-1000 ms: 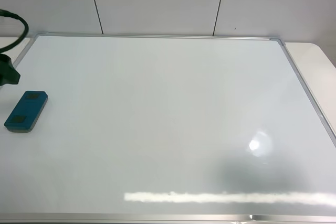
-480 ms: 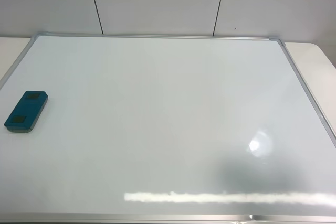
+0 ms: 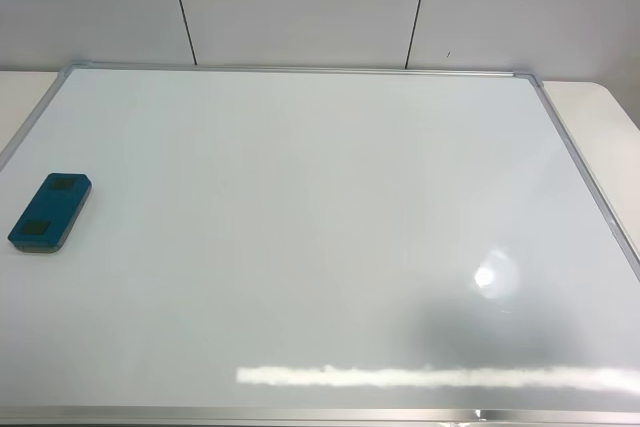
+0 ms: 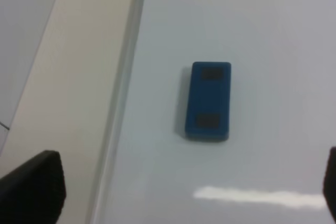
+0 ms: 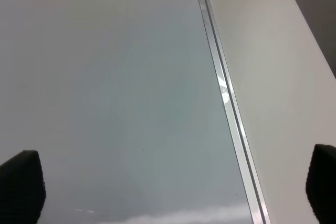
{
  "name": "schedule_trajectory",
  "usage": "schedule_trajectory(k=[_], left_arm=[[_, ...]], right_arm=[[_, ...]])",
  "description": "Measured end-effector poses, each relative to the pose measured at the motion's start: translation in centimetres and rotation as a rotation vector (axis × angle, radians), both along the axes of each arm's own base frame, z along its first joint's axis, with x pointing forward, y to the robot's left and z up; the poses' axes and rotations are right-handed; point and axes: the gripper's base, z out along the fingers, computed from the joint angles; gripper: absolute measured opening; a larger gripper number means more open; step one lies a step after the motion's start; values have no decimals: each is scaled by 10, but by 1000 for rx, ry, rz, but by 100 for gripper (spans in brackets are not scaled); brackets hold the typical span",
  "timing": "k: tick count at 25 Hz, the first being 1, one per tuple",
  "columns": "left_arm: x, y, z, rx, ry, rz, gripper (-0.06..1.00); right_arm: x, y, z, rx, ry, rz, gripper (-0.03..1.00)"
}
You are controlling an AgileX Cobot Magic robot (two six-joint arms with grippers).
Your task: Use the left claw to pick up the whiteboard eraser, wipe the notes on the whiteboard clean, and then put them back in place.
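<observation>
Eraser and whiteboard, both at rest

Eraser (image 3: 49,212): small teal-blue block with rounded corners and two dark square patches on its upper face; lies flat on the board surface near the left edge in the high view, long axis slightly slanted, nothing touching it. In the left wrist view the eraser (image 4: 208,100) sits just inside the frame rail. Whiteboard (image 3: 330,237): large glossy white rectangle with a thin silver frame, lying flat on the desk; surface shows light glare and no visible red marks. Its frame rail also crosses the right wrist view (image 5: 223,93).
</observation>
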Motion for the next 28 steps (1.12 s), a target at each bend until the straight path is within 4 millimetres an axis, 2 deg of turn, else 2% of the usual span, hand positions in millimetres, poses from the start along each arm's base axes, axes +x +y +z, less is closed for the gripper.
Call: schedule_trajectory(k=[8,18,28], left_arm=[[-14,-4,-3,-24,-54,-19,99],[-25,-13,-49,-132,-72,-61,99],[-26,-9,-52,-97,-72,-130,99]], right_arm=[[0,0,0,0,0,0,99],[0,0,0,0,0,0,99],[0,0,0,0,0,0,99]])
